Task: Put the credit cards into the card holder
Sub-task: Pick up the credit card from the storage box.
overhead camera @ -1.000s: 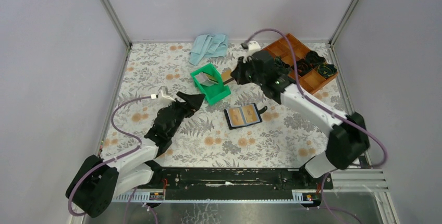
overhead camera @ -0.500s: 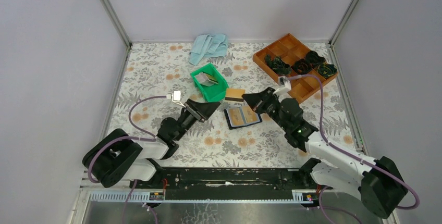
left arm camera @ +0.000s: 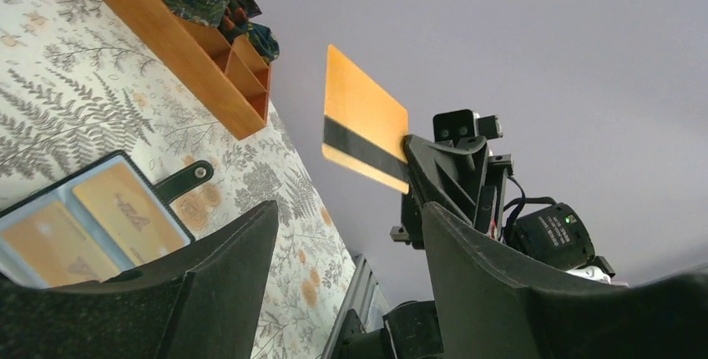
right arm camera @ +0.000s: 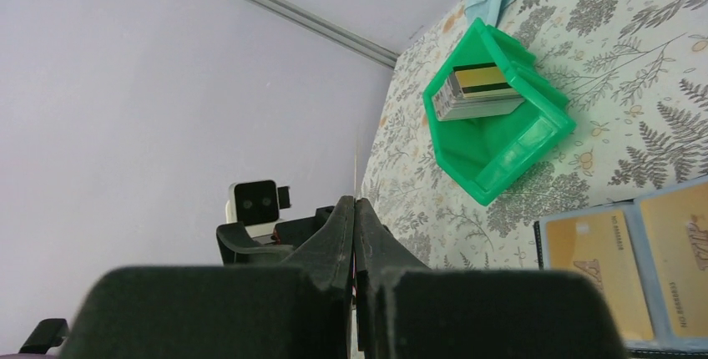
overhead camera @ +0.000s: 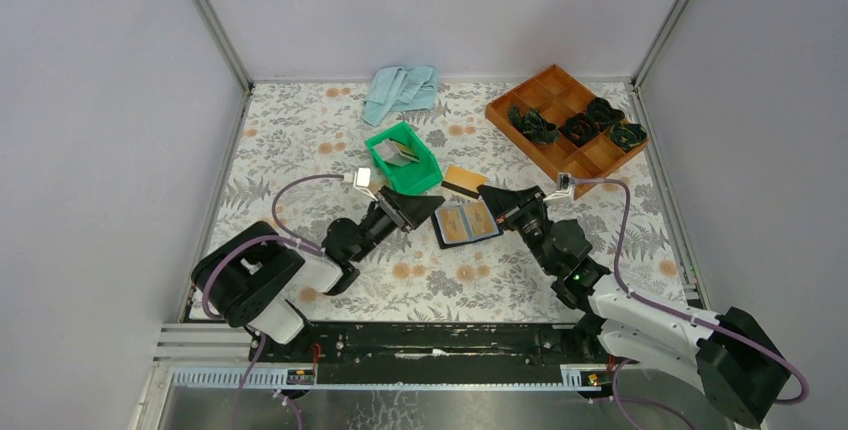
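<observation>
Your right gripper point(overhead camera: 492, 196) has its jaws pressed together on one end of a gold card point(left arm camera: 365, 117) with a dark stripe. Most of the card is therefore free to enter a slot, I think. It hangs high in the air, just beyond the far edge of the card holder point(overhead camera: 440, 235) as seen from above. The holder lies open on the table point(overhead camera: 300, 140), with two more cards point(left arm camera: 125, 209) already in its pockets. Your left gripper point(overhead camera: 430, 206) has its jaws wide and empty. It is high over the table, facing the right gripper, probably to take the card's free end. The other credit cards point(right arm camera: 477, 92) stand as a stack in the green bin point(right arm camera: 509, 154), near behind the holder.
</observation>
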### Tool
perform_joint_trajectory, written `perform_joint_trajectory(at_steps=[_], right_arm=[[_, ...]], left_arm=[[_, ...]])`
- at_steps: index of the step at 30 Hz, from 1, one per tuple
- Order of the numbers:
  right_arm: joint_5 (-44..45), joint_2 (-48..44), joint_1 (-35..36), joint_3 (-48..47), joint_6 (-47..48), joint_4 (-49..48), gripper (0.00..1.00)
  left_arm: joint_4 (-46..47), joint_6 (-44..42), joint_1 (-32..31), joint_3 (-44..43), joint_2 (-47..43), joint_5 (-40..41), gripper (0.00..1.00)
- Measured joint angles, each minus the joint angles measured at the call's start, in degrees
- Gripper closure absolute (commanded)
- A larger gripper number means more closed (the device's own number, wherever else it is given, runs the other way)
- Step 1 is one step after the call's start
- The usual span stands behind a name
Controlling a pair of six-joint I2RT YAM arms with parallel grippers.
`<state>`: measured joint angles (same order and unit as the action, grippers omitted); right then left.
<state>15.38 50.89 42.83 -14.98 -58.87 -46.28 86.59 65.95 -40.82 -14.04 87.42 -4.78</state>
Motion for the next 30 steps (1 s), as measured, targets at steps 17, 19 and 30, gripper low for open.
perform_joint_trajectory(at_steps=[17,19,30], right_arm=[[4.0,3.32,3.21,2.14,-3.13,-9.22,1.0],[4.39,3.58,3.56,2.21,-3.41,-9.79,1.0],[7.08,5.4,6.14,3.37,-4.5,-11.98,1.0]], left_arm=[[0.92,1.55,-0.07,-7.1,6.82,-1.33,0.45],[0.9,1.7,-0.07,-7.69,7.28,-1.33,0.47],[1.01,2.49,-0.07,-9.05,7.52,-0.87,0.81]])
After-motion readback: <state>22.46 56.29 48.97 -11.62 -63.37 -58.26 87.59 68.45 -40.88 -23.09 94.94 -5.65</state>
